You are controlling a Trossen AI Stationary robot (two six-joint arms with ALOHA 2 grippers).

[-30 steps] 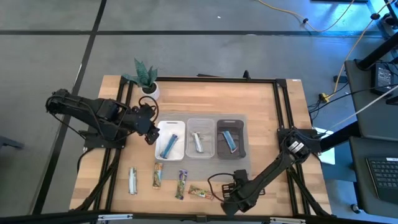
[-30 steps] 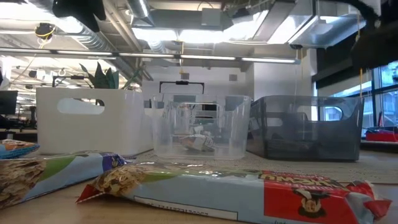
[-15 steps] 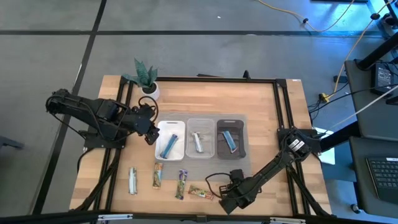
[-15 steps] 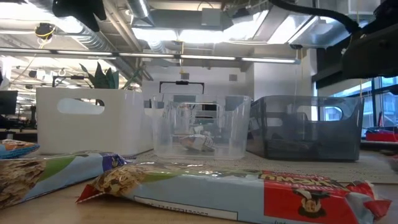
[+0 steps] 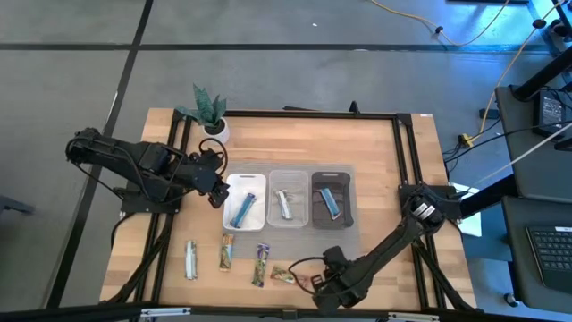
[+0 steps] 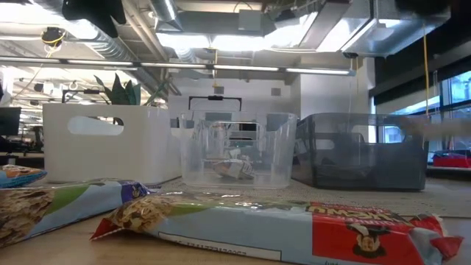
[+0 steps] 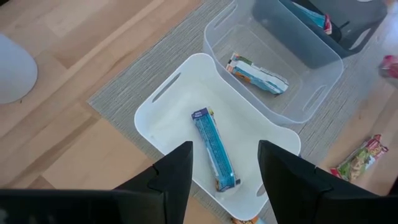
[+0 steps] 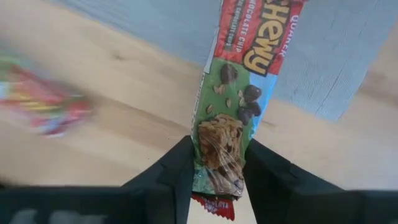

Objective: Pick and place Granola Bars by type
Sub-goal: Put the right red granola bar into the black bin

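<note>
— Between the right gripper's two dark fingers, what is there?

— A green-and-red foil-wrapped chocolate-chip granola bar, pinched at its lower end and hanging above the bare pale wooden table, its far end over the grey woven mat.

— Anything close beside that gripper?

— A blurred red-and-yellow wrapped bar lies on the wood off to one side. From overhead it lies just beside the gripper at the table's near edge.

— And farther off?

— Past it stand a dark rectangular tray, a clear plastic tray and a white plastic tray, side by side on the mat.

— The left gripper?

— Spread apart, gripping nothing, hanging above the white tray. A slim blue-wrapped bar lies below it; beyond, a silver-white wrapped bar lies in the clear tray.
</note>
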